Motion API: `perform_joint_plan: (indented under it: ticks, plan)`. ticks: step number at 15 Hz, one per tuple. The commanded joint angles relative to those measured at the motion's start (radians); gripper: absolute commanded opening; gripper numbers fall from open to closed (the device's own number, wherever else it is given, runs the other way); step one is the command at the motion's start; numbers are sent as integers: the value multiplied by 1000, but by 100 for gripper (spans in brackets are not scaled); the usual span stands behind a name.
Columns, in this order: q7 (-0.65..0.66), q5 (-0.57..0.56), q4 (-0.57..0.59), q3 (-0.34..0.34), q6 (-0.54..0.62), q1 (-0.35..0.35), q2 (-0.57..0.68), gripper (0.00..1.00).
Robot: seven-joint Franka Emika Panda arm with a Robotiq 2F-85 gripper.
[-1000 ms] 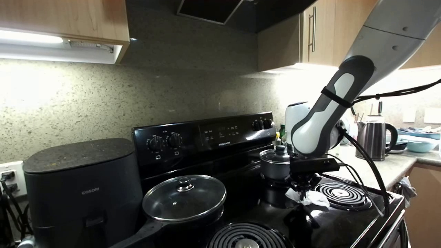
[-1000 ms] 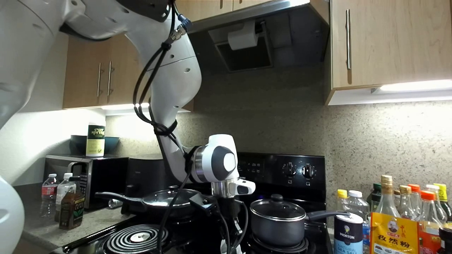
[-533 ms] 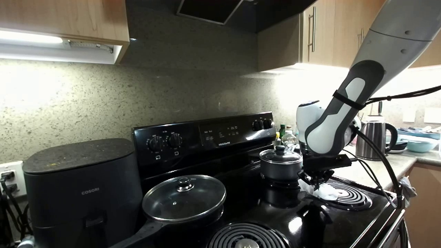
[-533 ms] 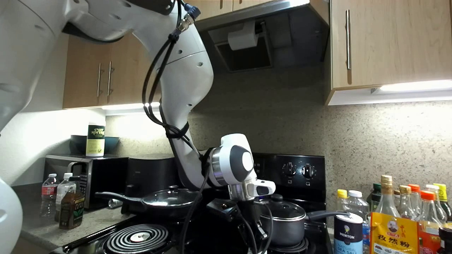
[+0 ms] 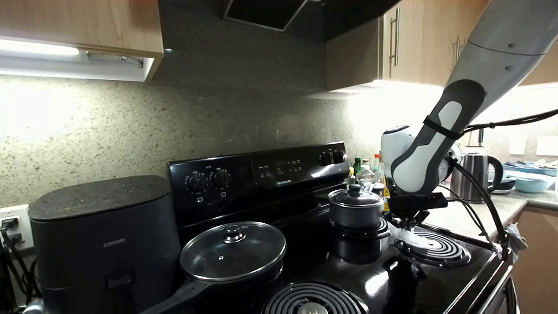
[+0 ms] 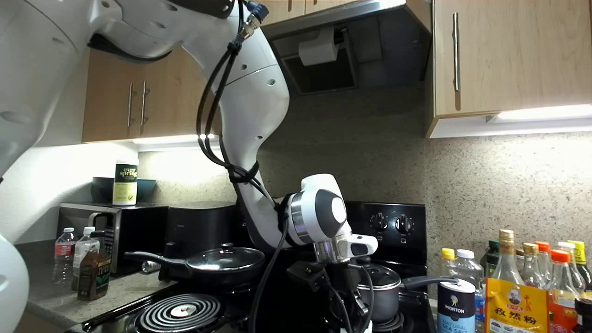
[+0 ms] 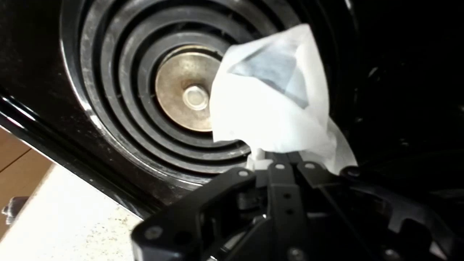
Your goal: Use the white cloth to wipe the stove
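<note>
Cloth in claw has shifted over the stove burner.

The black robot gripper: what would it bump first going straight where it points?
Beyond the crumpled white fabric cloth it grips, the black gripper would likely bump the round black coil burner near its edge, or the glossy black stove top beside it; the cloth hides the spot.

Back wall speckled, shaded at centre in both exterior views; under-cabinet lights lit, surface below brightly washed; cabinets wood-grained, 2 bar handles side by side at left in an exterior view. Countertop speckled; wall outlet, at least 1 plug inserted.
</note>
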Motion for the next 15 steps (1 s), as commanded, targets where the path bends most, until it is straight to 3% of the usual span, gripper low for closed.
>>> perform_joint_plan:
  ticks: [1,4,5,6,7,9,13,15]
  plan:
    - [91,-54,13,-43,8,-20,45,0]
    - [148,-51,32,-62,-3,-22,75,0]
    - [104,8,27,-31,-36,-39,65,0]
    - [-50,142,-4,49,-65,-85,21,0]
    - [69,27,29,-11,-22,-35,22,1]
    - [-8,96,36,16,-36,-66,20,0]
    - [238,-15,136,-66,84,-25,120,0]
    - [312,-43,187,-100,90,-6,167,0]
